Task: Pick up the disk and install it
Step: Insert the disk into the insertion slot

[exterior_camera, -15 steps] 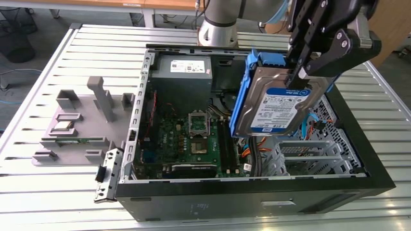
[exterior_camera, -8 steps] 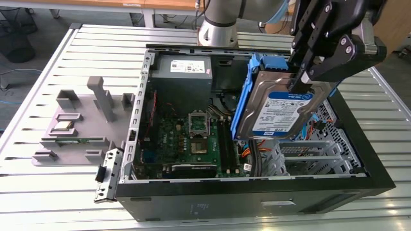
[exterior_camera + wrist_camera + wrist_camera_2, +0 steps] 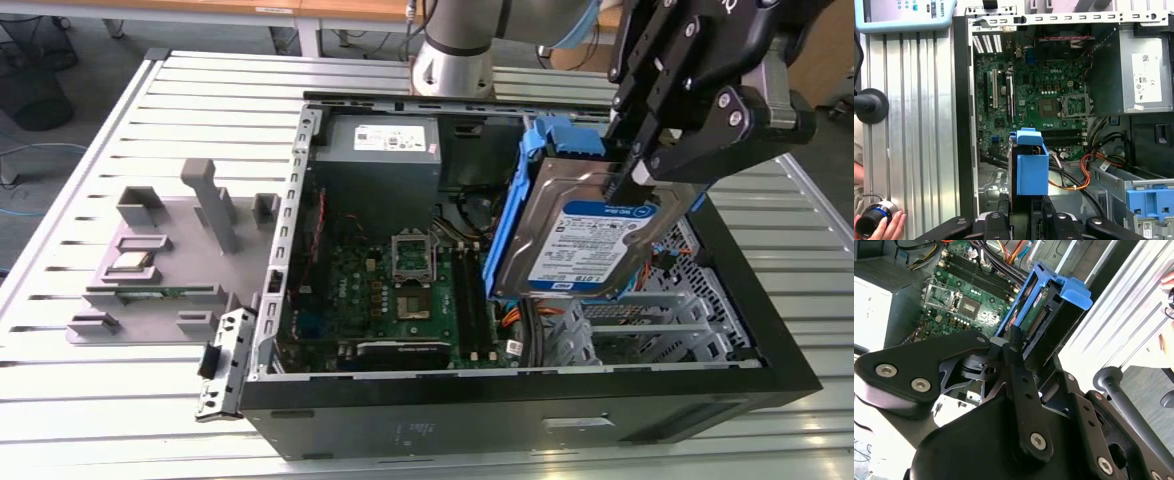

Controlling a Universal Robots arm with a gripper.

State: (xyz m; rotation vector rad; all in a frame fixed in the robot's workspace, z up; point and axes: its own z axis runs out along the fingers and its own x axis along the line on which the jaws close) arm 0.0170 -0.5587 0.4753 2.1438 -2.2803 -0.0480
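The disk [image 3: 587, 240], a silver hard drive with a white-and-blue label in a blue carrier bracket, hangs tilted on edge above the right side of the open computer case [image 3: 747, 330]. My gripper [image 3: 630, 178] is shut on its upper end from above. In the second wrist view the black fingers [image 3: 1015, 347] clamp the carrier's end, and the disk [image 3: 1046, 305] reaches out over the motherboard. In the first wrist view the disk [image 3: 1029, 167] is seen edge-on, rising from my gripper [image 3: 1021, 217].
Inside the case lie the green motherboard [image 3: 400, 270], a grey power-supply box [image 3: 380, 140] and a metal drive cage [image 3: 641, 320]. A second blue carrier [image 3: 1149, 200] sits in the bay. A grey fixture [image 3: 160, 260] stands on the slatted table. A person's hand [image 3: 884, 225] holds a knob.
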